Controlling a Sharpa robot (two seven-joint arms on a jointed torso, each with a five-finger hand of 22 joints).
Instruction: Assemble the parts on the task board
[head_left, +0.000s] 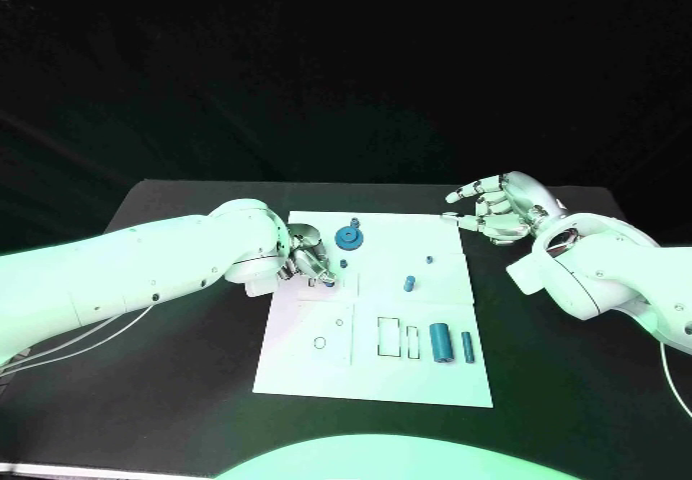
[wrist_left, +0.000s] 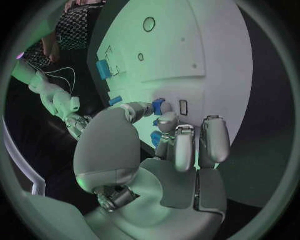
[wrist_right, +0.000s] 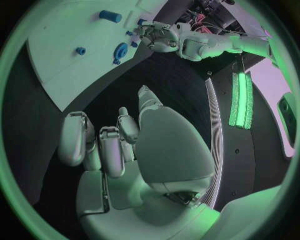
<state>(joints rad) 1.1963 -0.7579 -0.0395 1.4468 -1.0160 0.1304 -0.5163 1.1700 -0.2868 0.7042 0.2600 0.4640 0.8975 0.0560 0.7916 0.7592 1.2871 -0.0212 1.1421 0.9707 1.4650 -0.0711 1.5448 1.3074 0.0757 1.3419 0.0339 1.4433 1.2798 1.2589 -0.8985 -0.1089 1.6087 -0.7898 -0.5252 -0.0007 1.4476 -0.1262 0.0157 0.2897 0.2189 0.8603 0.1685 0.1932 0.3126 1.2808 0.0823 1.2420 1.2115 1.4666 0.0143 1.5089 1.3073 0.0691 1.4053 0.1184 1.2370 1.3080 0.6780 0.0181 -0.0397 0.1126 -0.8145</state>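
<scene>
The white task board lies mid-table. My left hand hovers low over its near-left upper part, thumb and a finger pinching a small blue part above the board's surface. A blue gear-like part stands just beyond that hand. Two small blue pegs sit near the board's middle, and two blue cylinders lie at its lower right. My right hand hangs above the black table past the board's upper right corner, fingers apart and holding nothing.
The board carries outlined slots and round holes in its lower half. Black table surrounds it on all sides. From the right wrist view I see the left hand at the board beside the gear.
</scene>
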